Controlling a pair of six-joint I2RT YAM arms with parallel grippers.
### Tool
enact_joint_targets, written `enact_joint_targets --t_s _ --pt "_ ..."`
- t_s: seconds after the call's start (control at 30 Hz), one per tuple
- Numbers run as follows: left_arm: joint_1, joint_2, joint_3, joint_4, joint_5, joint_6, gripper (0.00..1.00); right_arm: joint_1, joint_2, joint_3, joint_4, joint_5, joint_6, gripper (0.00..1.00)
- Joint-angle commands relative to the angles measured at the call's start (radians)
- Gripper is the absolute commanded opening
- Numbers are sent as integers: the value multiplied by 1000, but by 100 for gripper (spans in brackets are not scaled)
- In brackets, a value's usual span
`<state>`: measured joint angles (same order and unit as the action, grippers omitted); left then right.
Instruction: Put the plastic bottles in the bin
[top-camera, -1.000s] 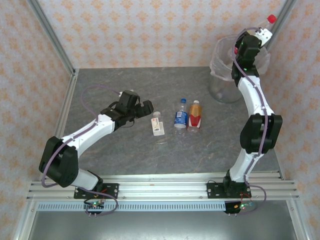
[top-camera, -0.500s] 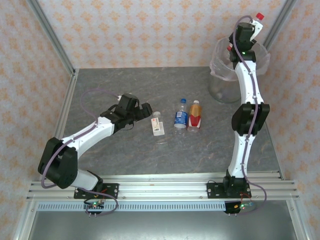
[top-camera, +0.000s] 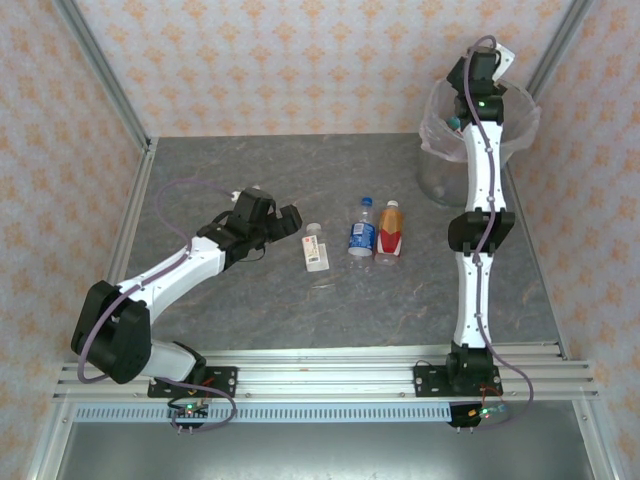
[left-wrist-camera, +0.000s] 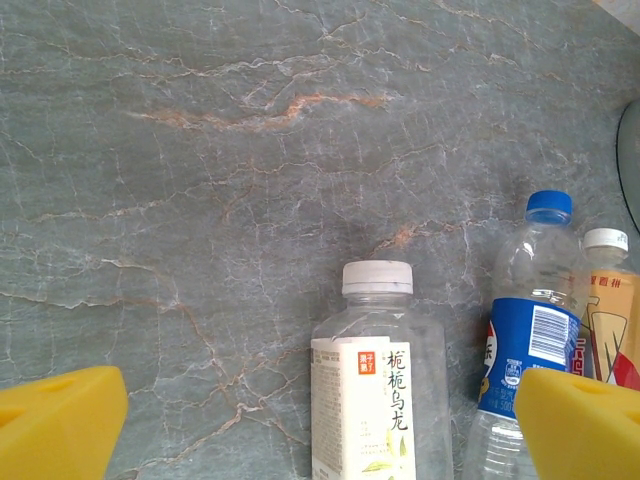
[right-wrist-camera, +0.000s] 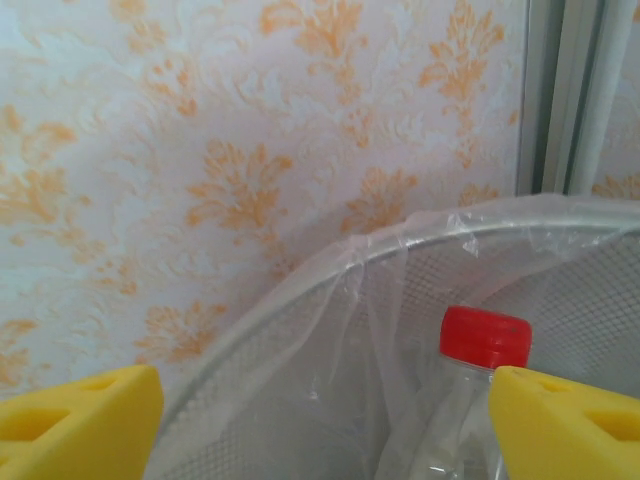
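Observation:
Three plastic bottles lie side by side mid-table: a white-capped, cream-labelled one (top-camera: 316, 247) (left-wrist-camera: 378, 390), a blue-labelled one (top-camera: 361, 236) (left-wrist-camera: 530, 340) and an orange-labelled one (top-camera: 390, 232) (left-wrist-camera: 610, 300). My left gripper (top-camera: 285, 222) (left-wrist-camera: 320, 430) is open just left of them, its yellow fingers (left-wrist-camera: 60, 420) wide apart, facing the cream-labelled bottle. At the back right stands the bin (top-camera: 455, 150) (right-wrist-camera: 420, 240) with its clear bag. My right gripper (top-camera: 490, 65) (right-wrist-camera: 325, 420) hangs open over its far rim. A clear red-capped bottle (right-wrist-camera: 485, 337) sits loose inside the bin, beside the right finger.
Patterned walls close in the back and sides, with a metal post (right-wrist-camera: 560, 90) in the corner behind the bin. Grey marbled tabletop (top-camera: 250, 170) spreads left of and behind the bottles. The arms' mounting rail (top-camera: 320, 375) runs along the near edge.
My right arm has stretched farther over the bin and its jaws have opened, letting go of the red-capped bottle, which now sits lower inside. The left gripper edged slightly away from the bottles.

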<state>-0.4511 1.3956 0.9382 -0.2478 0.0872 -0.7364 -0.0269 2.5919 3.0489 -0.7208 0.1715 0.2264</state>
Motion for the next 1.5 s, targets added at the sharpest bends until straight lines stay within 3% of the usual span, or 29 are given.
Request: enact_joint_targets --t_s 0.0,0.37,0.47,0.53,0.9,1.07,1.33,1.47 --pt "0 -18 -11 -14 -41 -13 100 2 24 119 -134 -1 -7 85" --pt "-51 1 -7 -93 -71 -30 100 3 -38 122 -200 5 -22 88" --pt "-63 12 -7 -96 -72 -37 100 2 -63 122 -219 -14 -29 99" --pt "-72 20 -8 -93 -70 -39 100 3 -90 122 -244 -21 -45 99" --pt "-116 95 1 -56 -34 -16 100 -12 -381 -22 -306 -50 -77 99" --pt "-138 140 6 -38 -10 -11 100 44 -461 -64 -390 41 -144 99" --pt "-194 217 53 -68 -2 17 100 142 -456 -174 -360 -51 -133 99" --pt "-216 254 76 -73 4 22 100 161 -389 -108 -349 -112 -102 99"
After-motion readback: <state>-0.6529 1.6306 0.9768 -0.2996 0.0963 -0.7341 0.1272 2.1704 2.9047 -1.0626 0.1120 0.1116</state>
